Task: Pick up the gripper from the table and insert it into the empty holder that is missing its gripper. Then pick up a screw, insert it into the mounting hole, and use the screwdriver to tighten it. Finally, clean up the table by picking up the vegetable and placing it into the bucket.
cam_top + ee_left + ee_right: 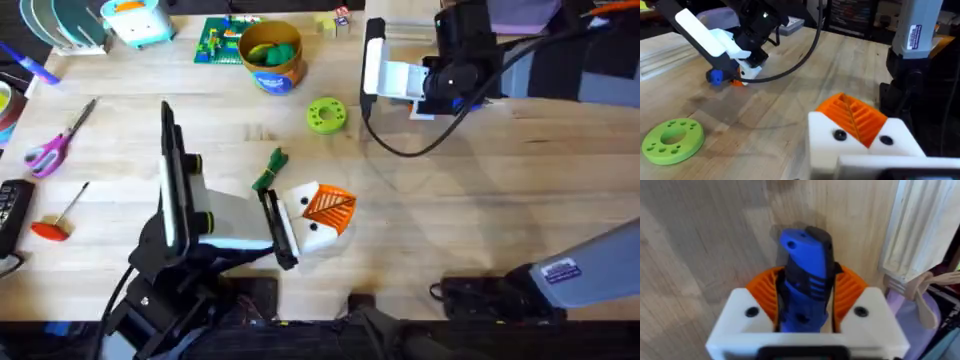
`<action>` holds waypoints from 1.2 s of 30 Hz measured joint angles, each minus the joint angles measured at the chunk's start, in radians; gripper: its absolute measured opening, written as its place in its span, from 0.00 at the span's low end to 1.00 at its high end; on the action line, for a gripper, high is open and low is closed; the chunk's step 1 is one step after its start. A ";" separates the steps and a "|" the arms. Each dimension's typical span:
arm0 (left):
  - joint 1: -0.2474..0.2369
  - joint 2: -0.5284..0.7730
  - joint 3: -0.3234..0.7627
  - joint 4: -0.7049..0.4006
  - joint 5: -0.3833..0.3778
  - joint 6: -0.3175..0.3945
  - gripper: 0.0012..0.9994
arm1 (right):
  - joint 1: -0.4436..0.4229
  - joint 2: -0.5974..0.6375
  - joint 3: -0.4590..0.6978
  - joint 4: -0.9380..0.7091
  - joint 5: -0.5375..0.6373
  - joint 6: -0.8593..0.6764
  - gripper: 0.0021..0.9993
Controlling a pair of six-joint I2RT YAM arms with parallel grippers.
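While the right gripper (pixel 805 305) clamped the blue screwdriver (pixel 804 275) at the table's far side, the left gripper (pixel 322 215) apparently sat closed near the vegetable (pixel 270 170); the bucket (pixel 271 55) stood beyond.

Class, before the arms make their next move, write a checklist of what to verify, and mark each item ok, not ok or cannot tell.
1. Chunky blue cylinder-shaped screwdriver held: ok. The right gripper has an orange pad on each side of it.
2. Left gripper free: ok. Its pads are together and nothing shows between them.
3. Small dark green leafy toy vegetable cleared: not ok. It lies on the wooden table.
4. Round orange-yellow bucket ready: ok. It stands upright and open.
5. Screw tightened: cannot tell.
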 joint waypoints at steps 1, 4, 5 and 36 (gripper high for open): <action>0.000 0.000 0.000 0.000 0.000 0.000 0.01 | 0.000 0.000 0.004 0.003 0.002 -0.005 0.61; 0.000 0.000 0.000 0.000 0.000 0.000 0.01 | 0.000 0.000 0.023 0.019 0.015 -0.014 0.97; 0.000 0.000 0.000 0.000 0.000 0.000 0.01 | 0.000 0.000 0.027 0.015 0.017 -0.014 0.98; 0.000 0.000 0.000 0.000 0.000 -0.004 0.89 | 0.069 -0.560 0.017 -0.211 0.031 0.826 0.99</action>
